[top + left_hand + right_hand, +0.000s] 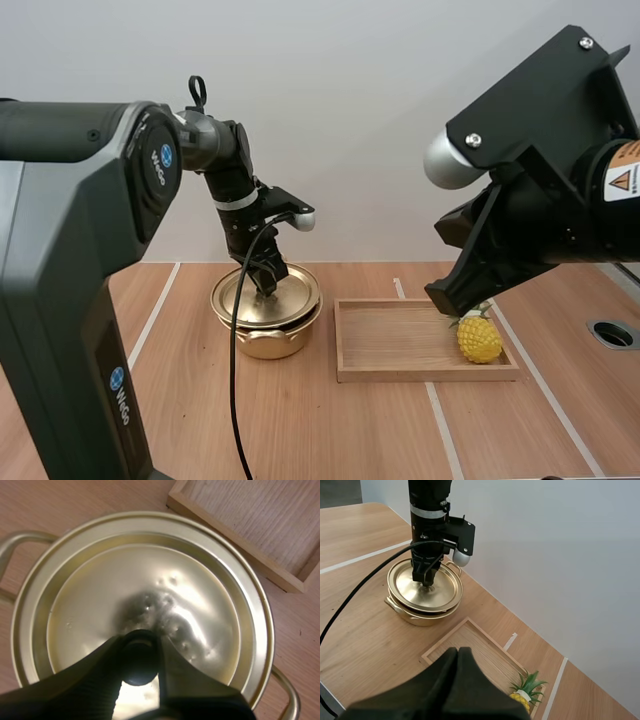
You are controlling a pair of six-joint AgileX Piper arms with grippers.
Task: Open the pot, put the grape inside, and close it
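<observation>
A gold pot (268, 338) stands on the wooden table with its lid (295, 295) on. My left gripper (266, 284) reaches down onto the lid's centre; in the left wrist view the fingertips (167, 660) pinch the dark knob (138, 660) of the lid (200, 600). A yellow pineapple-like fruit (479, 340) with green leaves lies at the right end of the wooden tray (400, 374). My right gripper (445, 300) hangs above the tray's right part, its fingers (458, 655) together as one wedge high above the tray (445, 646) and well clear of the fruit (520, 700).
The tray sits right beside the pot, its corner (175, 497) close to the lid's rim. White tape lines (440, 420) run across the table. A round hole (612, 334) is set in the table at the far right.
</observation>
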